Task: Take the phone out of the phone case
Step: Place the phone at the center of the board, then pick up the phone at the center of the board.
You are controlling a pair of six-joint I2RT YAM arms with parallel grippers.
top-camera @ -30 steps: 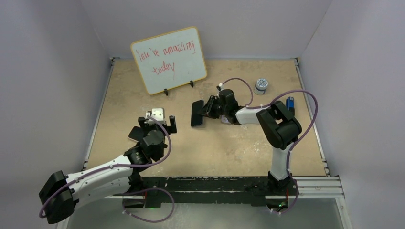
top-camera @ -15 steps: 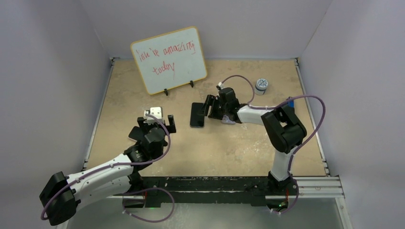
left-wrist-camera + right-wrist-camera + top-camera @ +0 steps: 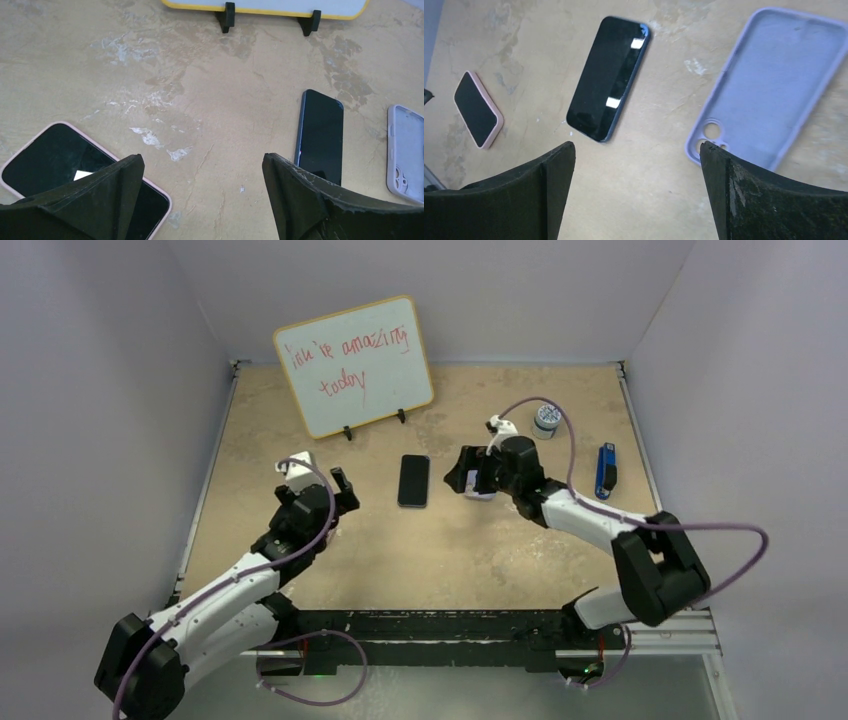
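Observation:
A bare dark phone (image 3: pixel 413 481) lies flat, screen up, at the table's middle, also seen as phone (image 3: pixel 609 77) and phone (image 3: pixel 320 135). Right of it lies an empty lilac phone case (image 3: pixel 774 85), inside up, mostly hidden under my right gripper in the top view. My right gripper (image 3: pixel 636 150) hovers open over bare table between phone and case, holding nothing. A second phone in a pink case (image 3: pixel 75 170) lies to the left, partly under my left gripper (image 3: pixel 201 165), which is open and empty.
A whiteboard (image 3: pixel 355 365) with red writing stands on feet at the back left. A small round jar (image 3: pixel 546 419) and a blue stick-like object (image 3: pixel 605 470) sit at the back right. Grey walls close in the table on three sides.
My right gripper has opened, let go of the dark phone and pulled back to the right; the phone now lies flat. The left gripper has moved down a little.

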